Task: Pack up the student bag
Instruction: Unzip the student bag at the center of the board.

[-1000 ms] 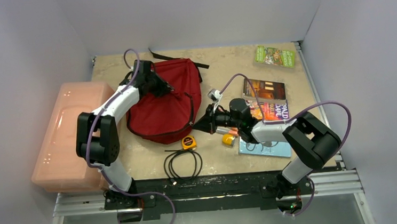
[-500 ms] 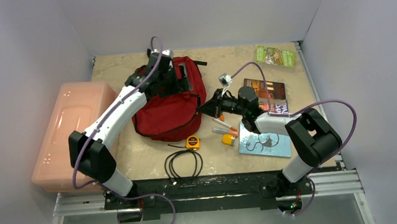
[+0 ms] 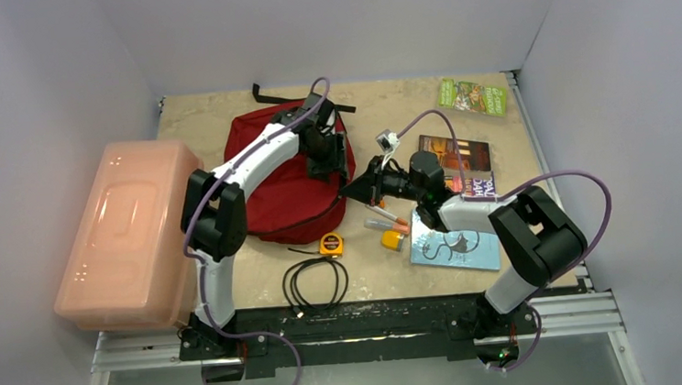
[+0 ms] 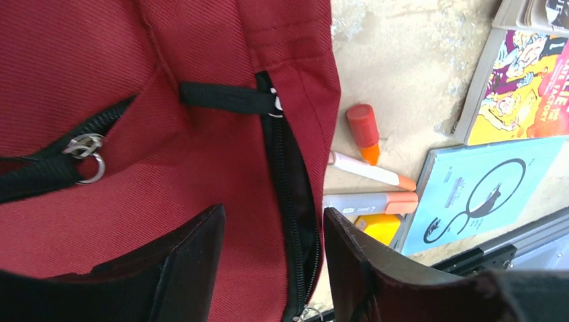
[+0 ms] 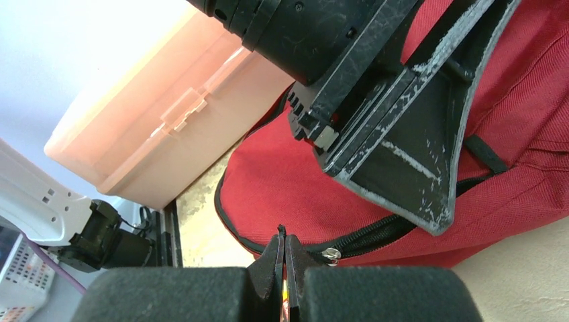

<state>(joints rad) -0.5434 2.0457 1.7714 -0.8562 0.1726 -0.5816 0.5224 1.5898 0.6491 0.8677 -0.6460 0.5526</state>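
The bag [image 3: 273,193] lies on the far left part of the table [image 3: 386,106], just right of the pink box [image 3: 124,228]. Its zip [image 4: 290,194] looks closed, so I judge that opening it is your step in hand.

Your right gripper [image 5: 282,245] sits at the bag's near right edge, its jaws pressed together with nothing visibly between them. The zip pull [image 5: 329,253] lies just beside the tips, not in them. Part those jaws a little, shift onto the pull, and close squarely on the metal tab, not the cloth.

Your left gripper [image 4: 274,218] hovers over the bag's right side with its jaws wide, straddling the zip. Bring it down to pin the fabric, so the soft bag doesn't slide with the pull. Then draw along the zip's curve rather than straight.

For packing, you have:
- **Books:** four, namely the green book [image 3: 472,97], the dark book [image 3: 454,153], the cartoon book [image 3: 471,186] and the pale blue book [image 3: 457,250].
- **Pens:** three markers [image 4: 373,173].
- **Unclear:** one small yellow item [image 4: 380,228] that I cannot identify.
- **Other things:** one tape measure [image 3: 327,244] and one coiled black cable [image 3: 315,282].
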